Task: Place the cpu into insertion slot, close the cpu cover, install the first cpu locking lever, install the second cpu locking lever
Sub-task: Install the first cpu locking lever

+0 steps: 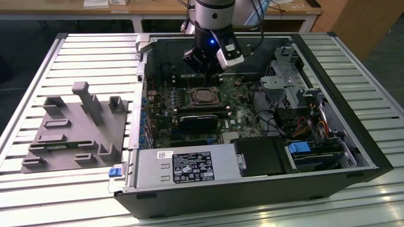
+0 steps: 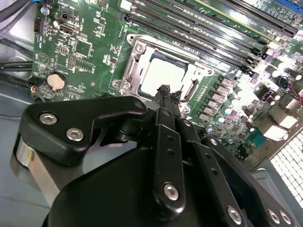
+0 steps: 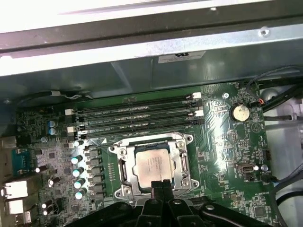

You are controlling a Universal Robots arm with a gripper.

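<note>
Now, on a slatted surface (image 1: 82,56), an open computer case (image 1: 252,198) holds a green circuit board (image 1: 246,116). A robot arm (image 1: 211,19) reaches in. Its claw (image 3: 161,185), pinched together with nothing in it, hangs at the edge of the socket (image 1: 191,96). The metal cover (image 3: 183,163) lies flat, with the silvery chip (image 3: 154,163) seated in its window.

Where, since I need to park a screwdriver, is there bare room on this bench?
Free: the bare slats of the table on the exterior view's right of the computer case, and the strip between the grey fixture and the table's near edge. Crowded: inside the case, where the gripper hangs by the cpu.
</note>
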